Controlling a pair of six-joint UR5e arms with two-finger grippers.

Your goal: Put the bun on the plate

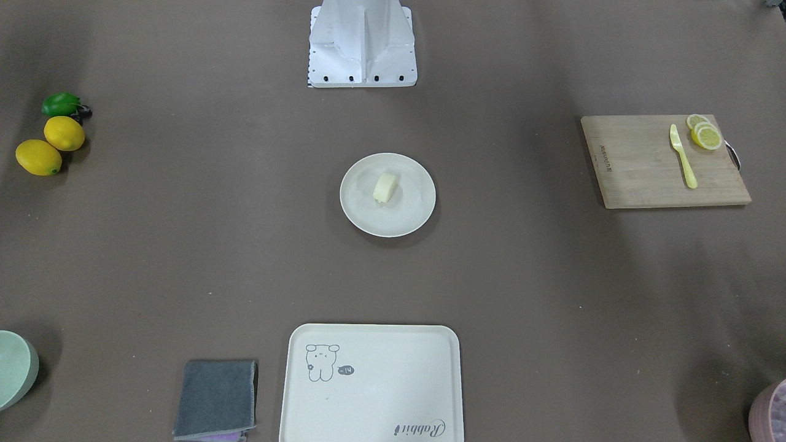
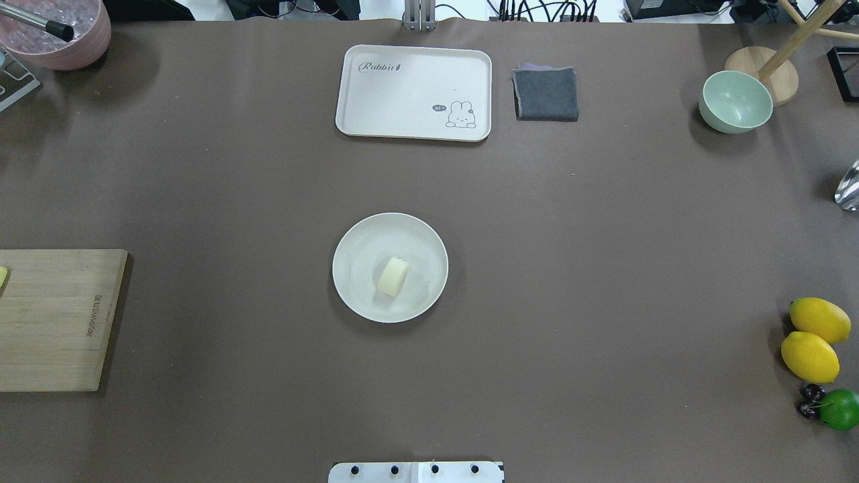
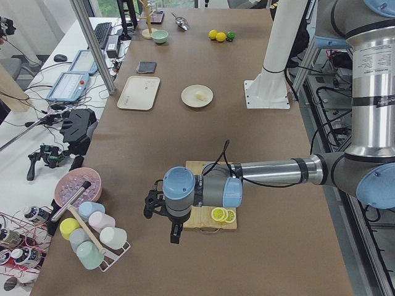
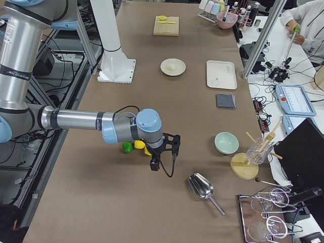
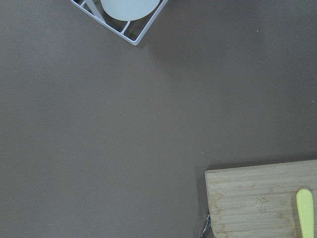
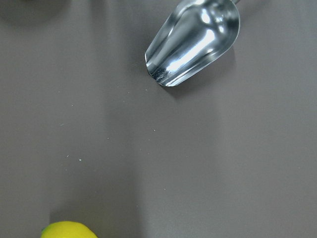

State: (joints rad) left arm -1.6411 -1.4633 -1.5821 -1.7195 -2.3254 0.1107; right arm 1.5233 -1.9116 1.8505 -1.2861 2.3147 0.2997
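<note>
- The plate [image 2: 356, 249] sits in the middle of the brown tabletop [image 2: 604, 268], in front of the robot's base.
- The bun [image 2: 393, 276] lies on the plate, close to its centre and well inside the rim. Neither tool is near it.
- A cream tray [image 2: 402, 94] with a small animal drawing lies beyond the plate on the far side, with a folded grey cloth [image 2: 546, 94] just beside it.
- A pale green bowl [image 2: 735, 100] stands upright near the far right corner.
- A pink bowl [image 2: 67, 47] at the far left corner holds clear, ice-like lumps, and a metal handle rests in it.
- A white wire rack [image 3: 114, 256] near the pink bowl holds pastel cups [image 3: 92, 237] standing upside down.
- The cutting board [image 1: 638, 162] on the left carries lemon slices [image 1: 705, 134] at one corner, with a yellow knife [image 1: 683, 156] beside them.
- Two lemons [image 2: 815, 339] and a green fruit [image 2: 839, 409] sit together at the right edge.
- A metal scoop [image 6: 193, 42] lies on the tabletop at the right end.
- The left tool [image 3: 152, 206] hangs by the cutting board. It is open.
- The right tool [image 4: 171, 144] hangs by the lemons. It is open too.
</note>
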